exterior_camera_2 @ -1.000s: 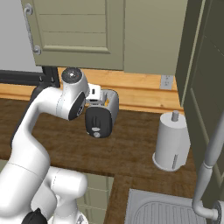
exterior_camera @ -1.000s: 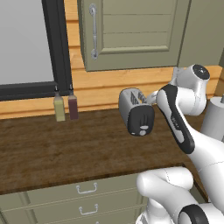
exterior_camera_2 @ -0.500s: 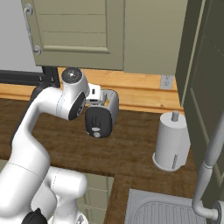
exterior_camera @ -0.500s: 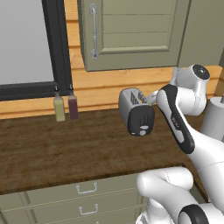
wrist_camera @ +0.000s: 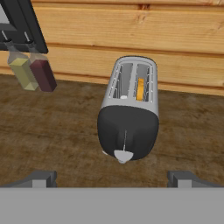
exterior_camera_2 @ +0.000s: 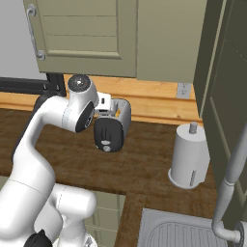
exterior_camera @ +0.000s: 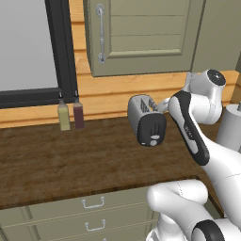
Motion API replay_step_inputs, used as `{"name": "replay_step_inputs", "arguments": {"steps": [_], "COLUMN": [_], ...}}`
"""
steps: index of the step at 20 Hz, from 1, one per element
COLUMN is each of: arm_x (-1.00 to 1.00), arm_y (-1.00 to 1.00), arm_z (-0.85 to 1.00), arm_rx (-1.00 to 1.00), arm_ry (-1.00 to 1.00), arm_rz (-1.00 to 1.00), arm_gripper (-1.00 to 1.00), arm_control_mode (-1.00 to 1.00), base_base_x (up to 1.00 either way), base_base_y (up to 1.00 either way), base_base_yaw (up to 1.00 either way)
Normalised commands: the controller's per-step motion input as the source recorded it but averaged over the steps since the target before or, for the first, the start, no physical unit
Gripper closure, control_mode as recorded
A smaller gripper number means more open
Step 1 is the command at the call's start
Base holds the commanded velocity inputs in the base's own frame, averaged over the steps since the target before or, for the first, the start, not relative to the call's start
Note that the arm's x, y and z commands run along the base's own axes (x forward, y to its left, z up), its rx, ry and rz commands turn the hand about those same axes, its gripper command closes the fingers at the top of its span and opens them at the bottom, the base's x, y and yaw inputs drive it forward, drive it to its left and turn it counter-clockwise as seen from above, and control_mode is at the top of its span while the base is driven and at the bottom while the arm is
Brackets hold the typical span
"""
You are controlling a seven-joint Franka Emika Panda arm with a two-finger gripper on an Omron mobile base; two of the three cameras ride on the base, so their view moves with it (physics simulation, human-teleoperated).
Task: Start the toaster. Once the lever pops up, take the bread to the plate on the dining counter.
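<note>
A: Hand (wrist_camera: pixel 112 179) status?

B: Wide open, nothing in it. Both tips far apart at the bottom of the hand view, hovering above the wooden bench (wrist_camera: pixel 57 135).

A: Nearest thing?

B: Just ahead of the hand, centred between the tips: toaster (wrist_camera: pixel 129 111), black end panel facing the hand w/ lever (wrist_camera: pixel 124 155) low on it. Bread (wrist_camera: pixel 140 89) further in, in the slot to the right, only an orange-tan edge showing.

A: Beyond that?

B: Two bottles, olive (wrist_camera: pixel 22 68) and dark red (wrist_camera: pixel 42 70), off to the left, near the wall. Paper towel roll (exterior_camera_2: pixel 189 157) well off to the right.

A: Risks?

B: Lever's small. If the tips come down off-centre they'd prob push the panel and skid the toaster back toward the wall instead of starting it. Can't tell if the lever's already down. Plate & dining counter not yet in play.
</note>
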Motion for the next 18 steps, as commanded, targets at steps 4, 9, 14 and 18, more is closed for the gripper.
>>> {"name": "replay_step_inputs", "arguments": {"steps": [4,9,14,18], "arm_x": [0.0,0.0,0.0,0.0], "arm_y": [0.0,0.0,0.0,0.0], "arm_z": [0.0,0.0,0.0,0.0], "arm_rx": [0.0,0.0,0.0,0.0], "arm_ry": [0.0,0.0,0.0,0.0], "arm_rz": [0.0,0.0,0.0,0.0], "arm_gripper": [-1.0,-1.0,-1.0,-1.0], "arm_control_mode": [-1.0,-1.0,-1.0,-1.0], "base_base_x": [0.0,0.0,0.0,0.0], "base_base_y": [0.0,0.0,0.0,0.0], "base_base_yaw": [0.0,0.0,0.0,0.0]}}
